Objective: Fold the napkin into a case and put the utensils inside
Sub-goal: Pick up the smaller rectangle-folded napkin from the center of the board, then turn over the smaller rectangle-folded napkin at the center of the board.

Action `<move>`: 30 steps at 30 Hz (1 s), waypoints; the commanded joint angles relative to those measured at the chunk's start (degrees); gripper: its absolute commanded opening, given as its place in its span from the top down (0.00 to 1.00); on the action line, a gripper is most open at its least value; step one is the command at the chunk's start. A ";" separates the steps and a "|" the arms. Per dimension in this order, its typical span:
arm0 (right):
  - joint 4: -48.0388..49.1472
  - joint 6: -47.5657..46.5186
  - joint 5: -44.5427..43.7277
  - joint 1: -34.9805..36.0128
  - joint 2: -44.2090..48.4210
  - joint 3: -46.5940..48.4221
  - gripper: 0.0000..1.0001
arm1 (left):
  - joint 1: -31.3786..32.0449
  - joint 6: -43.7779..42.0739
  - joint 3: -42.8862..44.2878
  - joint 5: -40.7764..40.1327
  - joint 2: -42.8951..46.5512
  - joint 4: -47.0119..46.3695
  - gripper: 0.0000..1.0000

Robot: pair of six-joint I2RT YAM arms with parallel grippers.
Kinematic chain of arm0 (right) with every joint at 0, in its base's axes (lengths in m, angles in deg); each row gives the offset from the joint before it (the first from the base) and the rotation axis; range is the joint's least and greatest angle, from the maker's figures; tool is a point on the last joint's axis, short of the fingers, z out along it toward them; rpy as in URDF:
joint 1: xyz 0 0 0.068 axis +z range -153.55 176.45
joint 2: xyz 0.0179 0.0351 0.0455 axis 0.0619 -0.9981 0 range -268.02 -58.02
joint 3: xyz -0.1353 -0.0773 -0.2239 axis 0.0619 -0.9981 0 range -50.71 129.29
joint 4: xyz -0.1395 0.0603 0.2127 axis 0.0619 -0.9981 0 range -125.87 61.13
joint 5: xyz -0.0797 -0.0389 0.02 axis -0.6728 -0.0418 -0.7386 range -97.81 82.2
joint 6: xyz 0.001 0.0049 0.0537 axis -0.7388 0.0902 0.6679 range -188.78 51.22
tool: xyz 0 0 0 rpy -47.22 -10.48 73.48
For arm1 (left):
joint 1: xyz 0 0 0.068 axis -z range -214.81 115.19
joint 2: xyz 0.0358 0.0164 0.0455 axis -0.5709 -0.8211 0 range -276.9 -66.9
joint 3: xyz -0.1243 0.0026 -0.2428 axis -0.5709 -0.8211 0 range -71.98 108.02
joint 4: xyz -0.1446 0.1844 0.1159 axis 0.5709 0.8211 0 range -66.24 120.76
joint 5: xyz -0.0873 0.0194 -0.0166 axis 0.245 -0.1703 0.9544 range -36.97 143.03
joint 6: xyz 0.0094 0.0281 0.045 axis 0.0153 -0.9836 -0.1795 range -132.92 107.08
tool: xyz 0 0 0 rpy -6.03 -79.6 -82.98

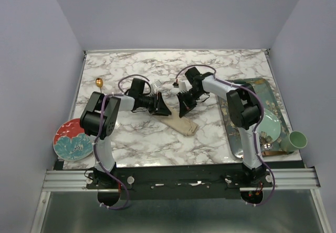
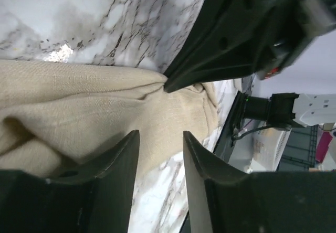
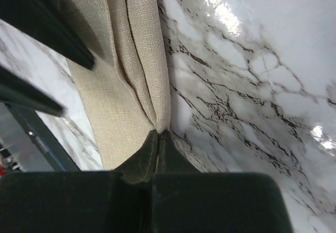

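Top view: the napkin (image 1: 181,124) lies bunched mid-worktop (image 1: 142,138), where both arms can reach it. Left wrist view: we find the left hand (image 2: 161,138) narrowly parted over the cloth, gripping nothing. Right wrist view: the right hand (image 3: 159,134) is pinched closed on the napkin's folded edge, presumably to steady the fold.

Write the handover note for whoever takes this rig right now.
Grippers: left gripper open above the napkin, holding nothing; right gripper shut on the napkin's folded edge.
Things: napkin bunched in layers mid-table; gold spoon lies on the table at the back left, outside the cloth; fork not made out.
Done: folding begun, no case yet.
Left: finish the fold, then slip the utensils in.
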 commanded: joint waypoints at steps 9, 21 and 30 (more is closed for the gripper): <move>2.56 -9.42 -21.87 2.53 9.82 1.95 1.00 | -14.92 -11.23 2.59 -3.78 16.67 14.64 0.38; 19.77 -17.42 -41.65 7.36 14.91 -3.49 1.00 | -26.61 -18.10 1.36 -5.01 20.71 22.57 0.36; 31.81 -23.04 -49.31 11.05 19.66 -12.18 0.99 | -31.27 -19.15 1.45 -5.01 21.68 23.01 0.36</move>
